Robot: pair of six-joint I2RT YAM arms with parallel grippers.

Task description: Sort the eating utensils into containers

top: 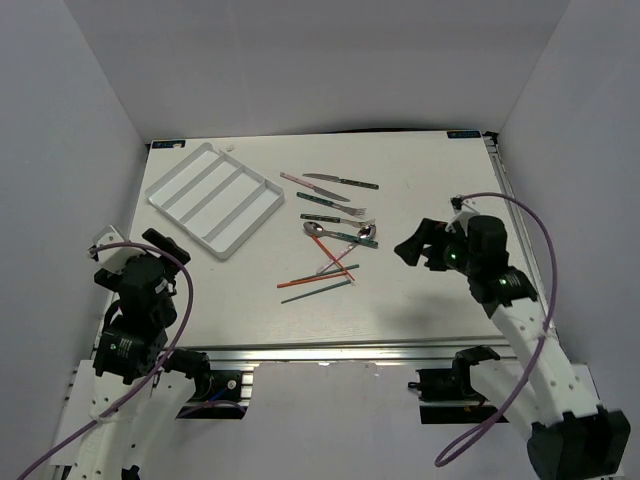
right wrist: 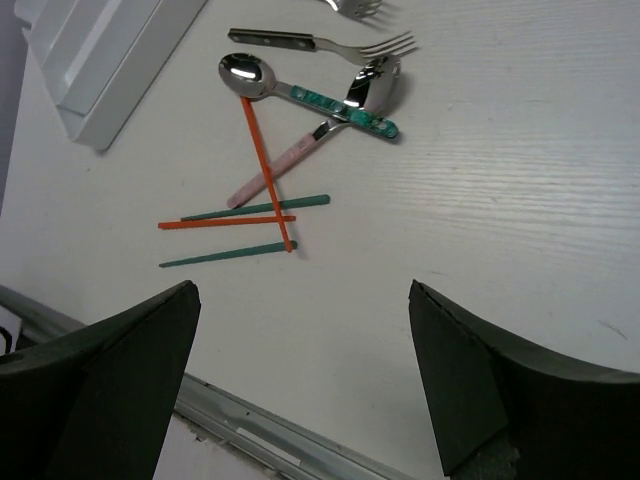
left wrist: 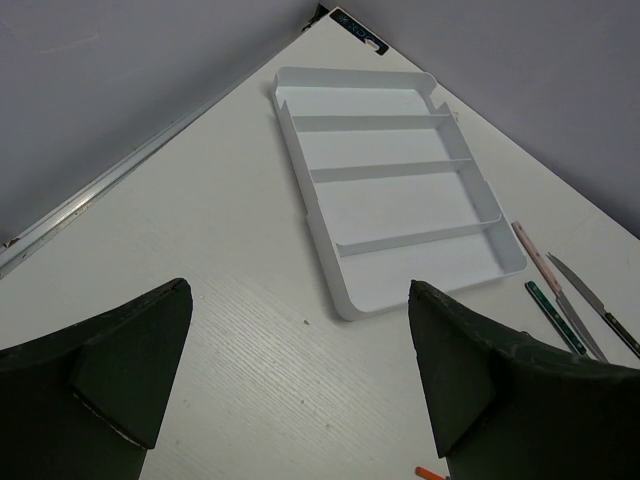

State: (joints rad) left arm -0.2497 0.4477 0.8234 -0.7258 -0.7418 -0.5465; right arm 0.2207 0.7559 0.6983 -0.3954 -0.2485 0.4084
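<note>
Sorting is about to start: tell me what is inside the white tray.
Nothing: every compartment of the tray shows bare white floor in the top and left wrist views. The utensils lie outside it. Only thin strips of floor behind the low dividers are hidden.

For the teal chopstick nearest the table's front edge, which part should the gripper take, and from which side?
Take the teal chopstick on its free half, from straight above, closing across its thin width. It lies flat, and the slanted orange chopstick crosses its other end.
</note>
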